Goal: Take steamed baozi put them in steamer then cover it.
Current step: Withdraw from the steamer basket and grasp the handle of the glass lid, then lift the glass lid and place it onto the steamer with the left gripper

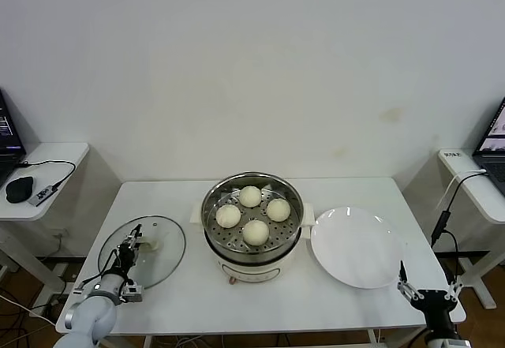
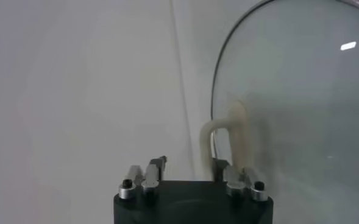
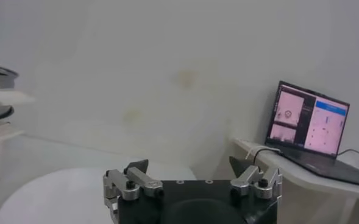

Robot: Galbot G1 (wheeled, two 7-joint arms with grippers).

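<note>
You are seeing the left gripper (image 1: 132, 241) closing around the cream-white oblong handle (image 2: 227, 146) of the round clear glass cover (image 1: 146, 251), which is lying flat on the white table (image 1: 189, 301) directly beneath it; whether the grip is firm cannot be told. Beyond it and towards the robot's right, the shiny stainless-steel steamer (image 1: 252, 215) is holding all four cream-white steamed baozi (image 1: 250, 196), so covering is the likely remaining step. Farther right, past the flat white round plate (image 1: 357, 246), the right gripper (image 1: 426, 291) is idling with jaws spread wide, holding nothing.
</note>
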